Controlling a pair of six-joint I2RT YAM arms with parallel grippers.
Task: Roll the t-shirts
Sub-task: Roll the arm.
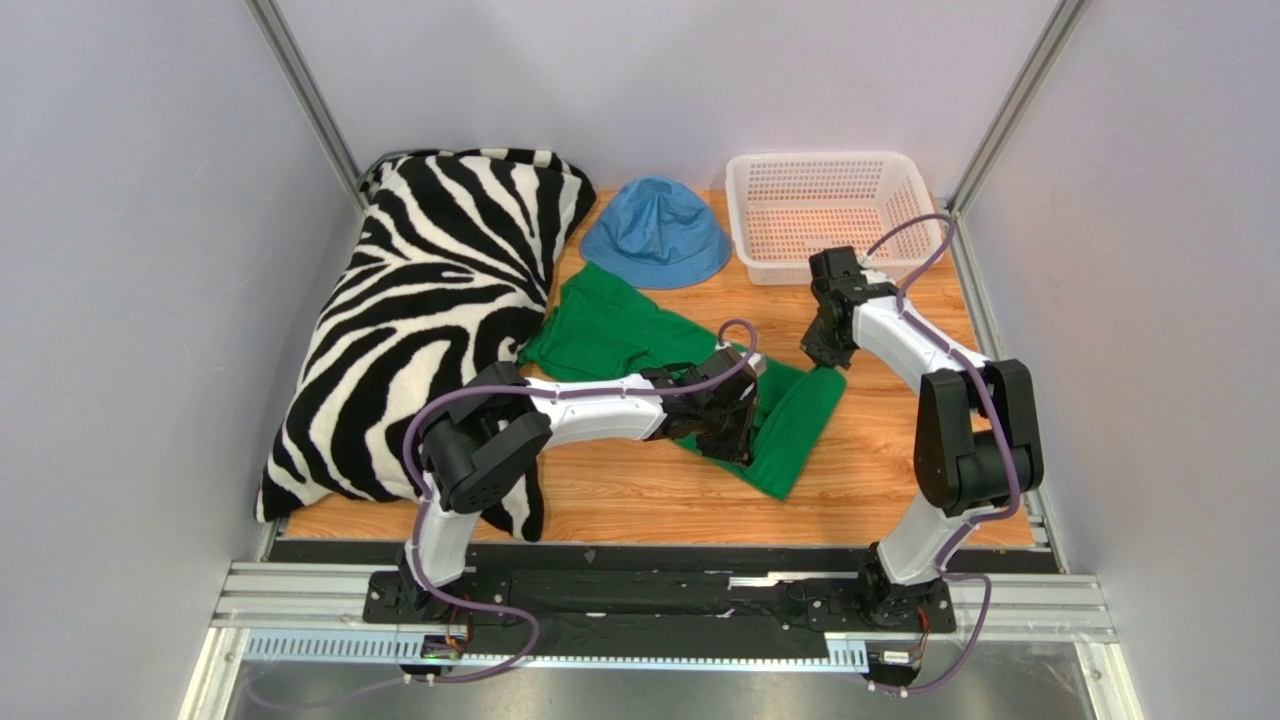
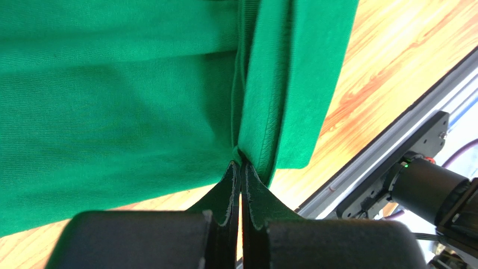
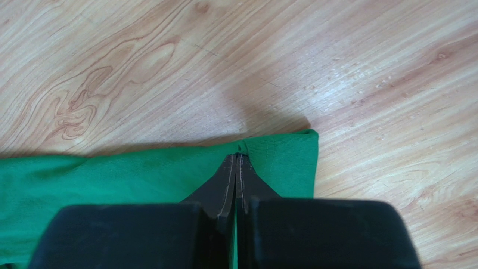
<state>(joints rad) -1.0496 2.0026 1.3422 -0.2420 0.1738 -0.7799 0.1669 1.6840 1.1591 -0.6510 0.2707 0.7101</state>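
We see the wooden table [image 1: 902, 450] with the zebra pillow [image 1: 421, 315] along its left edge, reaching from the far-left corner almost to the near edge. The green t-shirt [image 1: 616, 330] lies rumpled at the table's middle. Its long axis slants from the far left, beside the pillow, toward the near right. A white basket [image 1: 747, 225] sits in the far-right corner, and a blue bucket hat [image 1: 657, 233] lies at the far edge between pillow and basket. The left gripper [image 2: 241, 162] has its fingers pressed together on a raised fold of the shirt. The right gripper [image 3: 238, 154] pinches the hem beside the shirt's right-hand corner. The left arm covers the shirt's middle, and we cannot make out its collar or sleeves.
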